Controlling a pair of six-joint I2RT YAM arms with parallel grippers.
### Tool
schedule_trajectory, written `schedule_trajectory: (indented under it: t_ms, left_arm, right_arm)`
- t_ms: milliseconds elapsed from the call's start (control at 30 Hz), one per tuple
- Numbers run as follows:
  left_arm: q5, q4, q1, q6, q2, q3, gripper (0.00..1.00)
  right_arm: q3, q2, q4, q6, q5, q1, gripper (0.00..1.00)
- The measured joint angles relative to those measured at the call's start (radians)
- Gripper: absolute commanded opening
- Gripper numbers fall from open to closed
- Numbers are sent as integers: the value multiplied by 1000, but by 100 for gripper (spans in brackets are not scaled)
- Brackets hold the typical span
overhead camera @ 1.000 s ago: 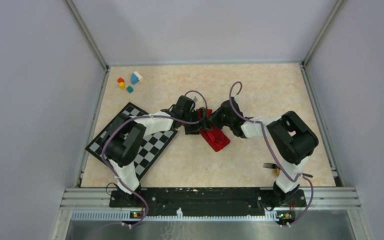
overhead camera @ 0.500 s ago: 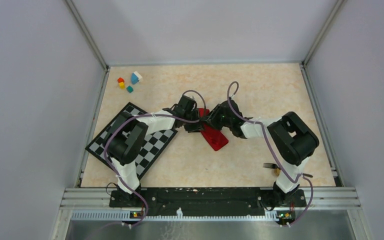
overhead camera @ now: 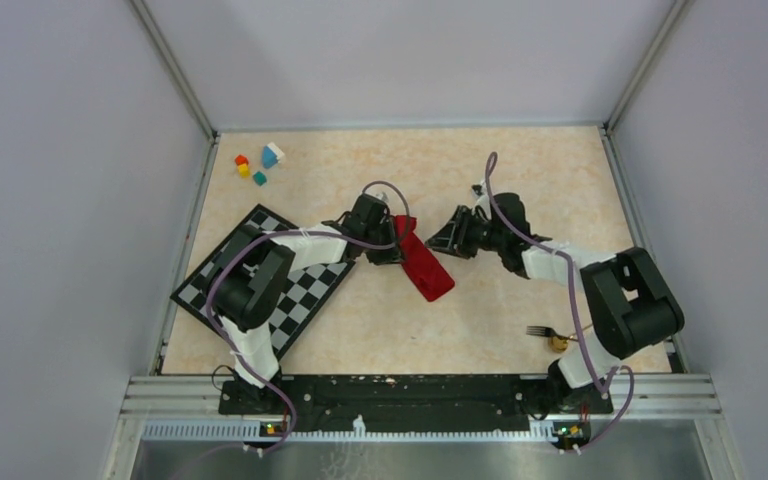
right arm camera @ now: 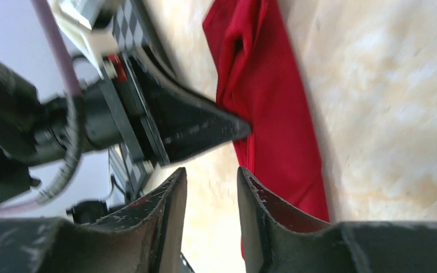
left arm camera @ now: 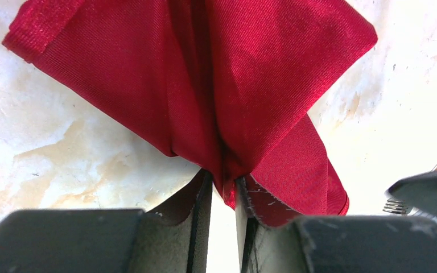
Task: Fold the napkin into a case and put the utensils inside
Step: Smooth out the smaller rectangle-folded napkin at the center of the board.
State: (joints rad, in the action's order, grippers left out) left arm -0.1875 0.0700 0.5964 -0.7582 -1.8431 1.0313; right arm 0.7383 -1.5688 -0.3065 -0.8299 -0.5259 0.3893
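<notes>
Quick colour rundown: the napkin (overhead camera: 423, 262) is solid bright red, no print, with a slight satin sheen and a fine weave up close. The table (overhead camera: 480, 330) is cream with blotchy tan marbling. The checkered mat (overhead camera: 300, 295) is plain black and white squares. The little blocks (overhead camera: 271, 155) are red, yellow, teal and blue-with-white. The fork (overhead camera: 538, 331) looks dark and the spoon (overhead camera: 558, 343) has a gold bowl. The arms (overhead camera: 255, 285) are black with white sections and purple cables (overhead camera: 488, 170). The left tool (left arm camera: 222, 182) and right tool (right arm camera: 211, 187) are matte black with pale scuffs along the edges. The walls (overhead camera: 60, 200) are pale lavender-grey.
</notes>
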Motion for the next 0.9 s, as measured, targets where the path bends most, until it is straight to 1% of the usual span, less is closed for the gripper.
schedule_trajectory:
  t_ms: [100,133,233,300,367,500,600,733,900]
  left_arm:
    - [-13,-21,-4,18,2,-13,23]
    - [-19,-28,-6,24,3,-16,22]
    - [-32,-51,-11,29,4,-31,19]
    - [-36,-76,-10,28,4,-42,19]
    - [-44,-107,-10,28,5,-59,18]
    - [-51,-142,-11,28,8,-76,18]
    - [-53,-147,-11,28,8,-79,18]
    - [-54,-148,-11,29,9,-80,17]
    - [-54,-150,-11,31,11,-82,17]
  right_arm:
    - [-61,0,-23,37,-54,31,29]
    - [-79,0,-23,45,-61,46,31]
    - [-129,-11,-40,64,-60,100,49]
    - [-157,-11,-50,74,-40,114,55]
    - [-171,-10,-74,77,-10,103,60]
    - [-159,-15,-162,69,18,52,62]
    - [-86,-79,-233,71,14,26,62]
    - [40,-194,-303,80,-7,16,57]
    - [114,-278,-324,100,-25,15,51]
